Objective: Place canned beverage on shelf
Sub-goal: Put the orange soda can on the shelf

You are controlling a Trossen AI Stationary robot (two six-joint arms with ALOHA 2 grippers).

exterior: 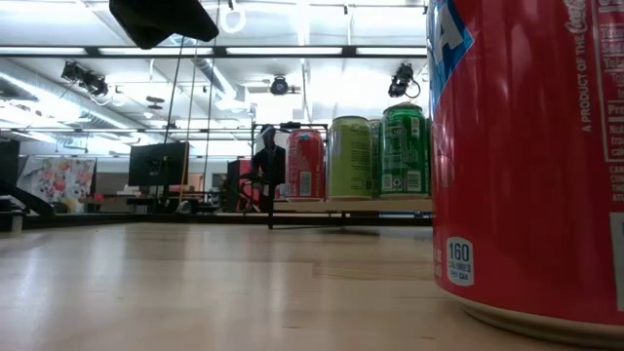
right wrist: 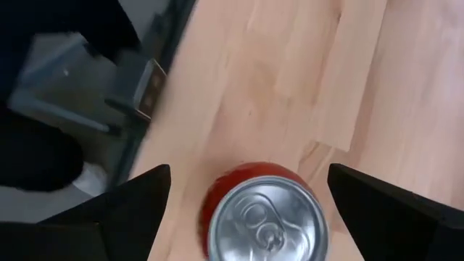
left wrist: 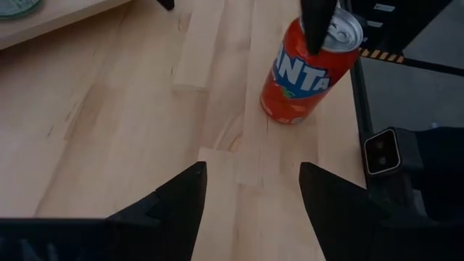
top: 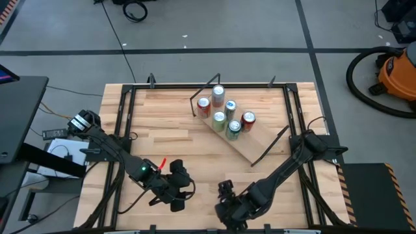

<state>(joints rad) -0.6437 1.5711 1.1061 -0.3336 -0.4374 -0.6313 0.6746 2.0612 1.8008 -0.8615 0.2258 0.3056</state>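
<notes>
While the left jaws wait spread, the right jaws hang spread over the upright orange aluminium soda can, low centre.

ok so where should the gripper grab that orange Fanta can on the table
Probably around the middle of the Fanta can, coming down from above: it stands upright on the table, clear all round, and the open right gripper already straddles its top.

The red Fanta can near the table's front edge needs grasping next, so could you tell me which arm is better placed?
The right. Its open gripper sits directly above the Fanta can, fingers on either side. The left gripper, also open, faces it from farther off.
</notes>
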